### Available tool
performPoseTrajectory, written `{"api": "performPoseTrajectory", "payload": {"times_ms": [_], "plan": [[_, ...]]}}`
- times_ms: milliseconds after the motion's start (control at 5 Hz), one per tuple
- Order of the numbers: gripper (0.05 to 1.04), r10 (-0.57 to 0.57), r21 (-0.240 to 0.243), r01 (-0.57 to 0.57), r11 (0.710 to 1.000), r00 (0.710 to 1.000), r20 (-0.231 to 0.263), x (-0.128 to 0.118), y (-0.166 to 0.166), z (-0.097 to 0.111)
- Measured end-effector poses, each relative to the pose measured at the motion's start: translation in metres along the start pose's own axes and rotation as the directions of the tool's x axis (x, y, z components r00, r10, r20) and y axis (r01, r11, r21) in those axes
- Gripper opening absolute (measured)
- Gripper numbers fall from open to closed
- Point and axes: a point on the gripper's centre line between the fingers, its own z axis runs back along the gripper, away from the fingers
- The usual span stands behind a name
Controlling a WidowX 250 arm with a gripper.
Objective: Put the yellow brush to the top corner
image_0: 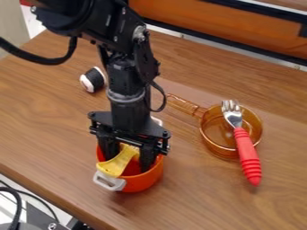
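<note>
On brown counter (48,121), orange panel (221,27) behind, gripper (128,161) spread wide around ungripped yellow brush (114,167)

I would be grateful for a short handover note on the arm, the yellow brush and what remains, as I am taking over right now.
Gripper: lowered into the orange pot, fingers apart, with the brush between them; whether either touches it I cannot tell.
Yellow brush: in the pot, slanting, its near end at the rim above a pale handle.
Done: gripper is down at the brush.
Left: grip it, lift it clear of the pot, set it at the top corner. The task doesn't say which one.
</note>
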Motion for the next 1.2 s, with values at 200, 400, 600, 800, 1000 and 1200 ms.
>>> {"api": "performPoseTrajectory", "payload": {"times_ms": [200, 400, 600, 800, 1000, 1200], "plan": [[0.420, 0.014, 0.001, -0.014, 1.000, 1.000, -0.006, 0.000, 0.000, 0.001], [0.314, 0.034, -0.013, -0.034, 0.999, 0.999, -0.026, 0.002, 0.003, 0.006], [0.314, 0.048, -0.057, -0.049, 0.997, 0.998, -0.030, 0.002, 0.006, 0.024], [0.313, 0.053, -0.106, -0.057, 0.993, 0.998, -0.043, 0.003, 0.007, 0.041], [0.314, 0.053, -0.160, -0.059, 0.985, 0.998, -0.042, 0.003, 0.010, 0.062], [0.313, 0.116, -0.185, -0.110, 0.977, 0.993, 0.019, 0.009, 0.023, 0.072]]}}
